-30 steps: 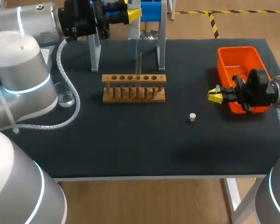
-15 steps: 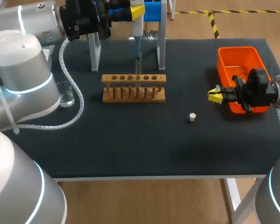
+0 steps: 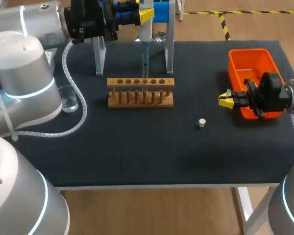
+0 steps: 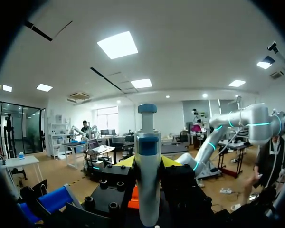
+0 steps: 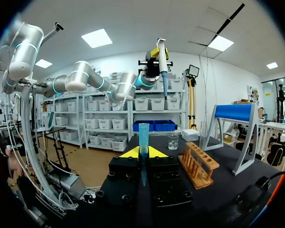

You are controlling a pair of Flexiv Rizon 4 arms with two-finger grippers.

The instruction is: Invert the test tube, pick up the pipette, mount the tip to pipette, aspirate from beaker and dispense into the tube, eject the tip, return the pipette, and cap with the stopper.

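White stopper (image 3: 202, 123) lies alone on the dark table (image 3: 137, 152), nearest the front edge and well apart from the rack.

Level with it, the right gripper (image 3: 227, 100) comes in from the right, at the near-left corner of the orange bin (image 3: 264, 56). Its jaws are clamped on a blue pipette tip (image 5: 143, 137). The tip's long axis runs across the fingers (image 5: 131, 153). Its wide open end points up and its narrow end points down below them. From the head view the tip can just be made out.

Further back, mid-table, is the wooden rack (image 3: 140, 93), with its long side across the table and a row of holes on top. A clear beaker (image 3: 68, 99) stands upright to its left, near the left arm's cable.

The test tube (image 3: 145, 66) stands in the rack, right of centre, long axis vertical. Which end is up cannot be told.

Above the tube hangs the pipette (image 3: 145, 32), long axis vertical, slim end pointing down at the tube and blue plunger end (image 4: 147, 108) up. The left gripper (image 3: 143, 14) is at the far edge, jaws closed on the pipette body from both sides.

The blue-topped stand (image 3: 169, 44) is just behind.
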